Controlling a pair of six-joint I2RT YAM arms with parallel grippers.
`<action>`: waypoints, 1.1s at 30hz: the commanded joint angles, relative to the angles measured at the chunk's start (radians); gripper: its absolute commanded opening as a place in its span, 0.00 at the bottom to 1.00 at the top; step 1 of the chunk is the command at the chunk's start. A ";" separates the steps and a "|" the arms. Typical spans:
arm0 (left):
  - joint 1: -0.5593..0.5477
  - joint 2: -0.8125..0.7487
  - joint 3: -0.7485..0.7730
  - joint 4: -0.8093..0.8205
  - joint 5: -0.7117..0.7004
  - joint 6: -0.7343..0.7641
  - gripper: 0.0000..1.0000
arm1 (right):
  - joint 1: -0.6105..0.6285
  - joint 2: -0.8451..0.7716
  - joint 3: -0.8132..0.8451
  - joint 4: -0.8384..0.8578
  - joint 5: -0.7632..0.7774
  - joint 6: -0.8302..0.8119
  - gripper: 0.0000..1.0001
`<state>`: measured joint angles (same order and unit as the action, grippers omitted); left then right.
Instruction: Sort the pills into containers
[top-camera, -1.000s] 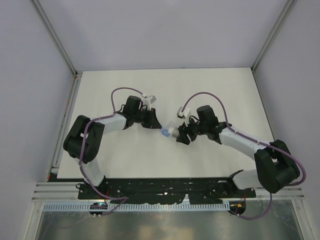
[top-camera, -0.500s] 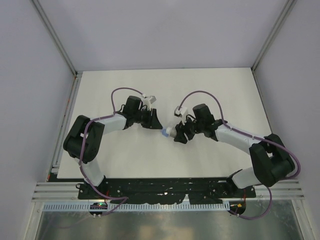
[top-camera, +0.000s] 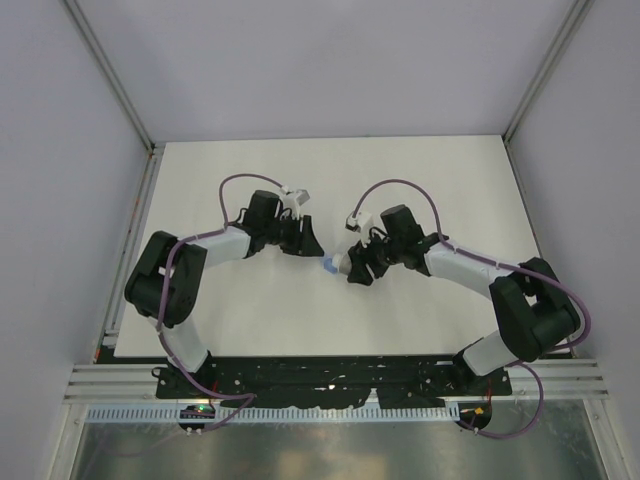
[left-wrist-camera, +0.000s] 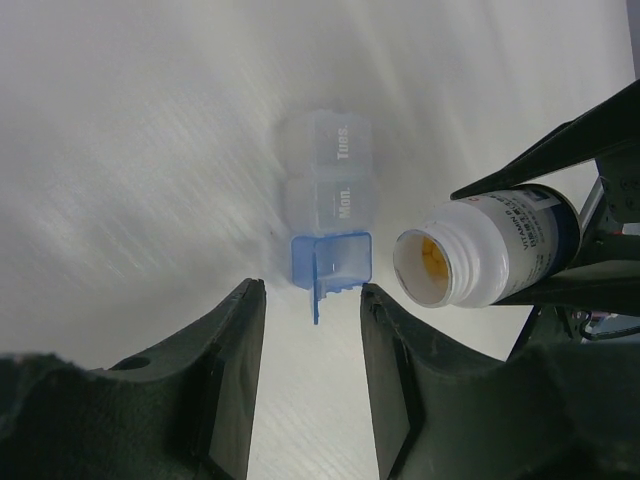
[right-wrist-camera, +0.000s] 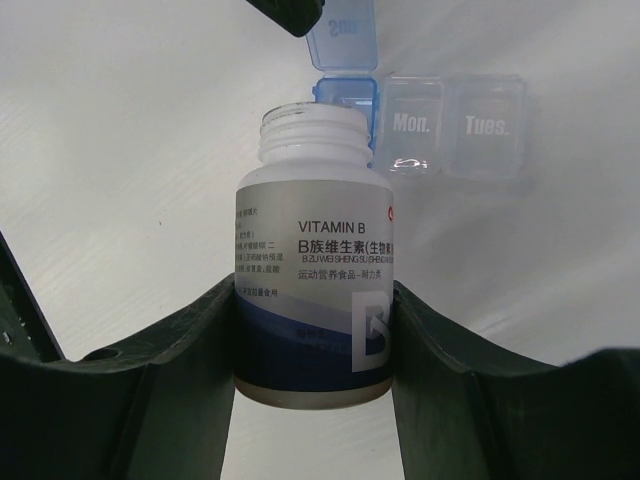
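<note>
A white vitamin bottle (right-wrist-camera: 315, 290) with a blue label lies tilted in my right gripper (right-wrist-camera: 313, 290), which is shut on its lower body. It has no cap, and yellow pills (left-wrist-camera: 432, 262) show inside its mouth. The mouth points at a clear pill box (left-wrist-camera: 330, 185) with compartments marked Mon. and Tues. The box's blue end compartment (left-wrist-camera: 332, 258) has its lid (right-wrist-camera: 342, 40) flipped up. My left gripper (left-wrist-camera: 310, 295) stands open just short of that blue compartment, with nothing between its fingers. From above, the bottle (top-camera: 338, 265) sits between the left gripper (top-camera: 308, 245) and the right gripper (top-camera: 358, 266).
The white table (top-camera: 420, 180) lies under both arms. Grey walls (top-camera: 60, 150) and metal frame posts border it at the left, right and back. The arm bases stand on a black rail (top-camera: 330, 375) at the near edge.
My left gripper has opened and drawn slightly back from the blue compartment. The right arm has carried the bottle a little to the left and farther from the near edge.
</note>
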<state>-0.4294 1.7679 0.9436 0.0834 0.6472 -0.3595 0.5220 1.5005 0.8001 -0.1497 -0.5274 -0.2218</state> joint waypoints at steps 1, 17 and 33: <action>0.006 -0.056 0.004 0.013 0.011 0.017 0.46 | 0.006 0.007 0.051 0.010 0.004 0.019 0.06; 0.008 -0.062 0.008 0.018 0.020 0.017 0.47 | 0.027 0.070 0.109 -0.053 0.041 0.036 0.06; 0.007 -0.059 0.000 0.033 0.040 0.001 0.45 | 0.039 0.093 0.146 -0.097 0.072 0.062 0.06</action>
<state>-0.4267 1.7550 0.9440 0.0849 0.6586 -0.3599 0.5545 1.5856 0.8982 -0.2440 -0.4690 -0.1757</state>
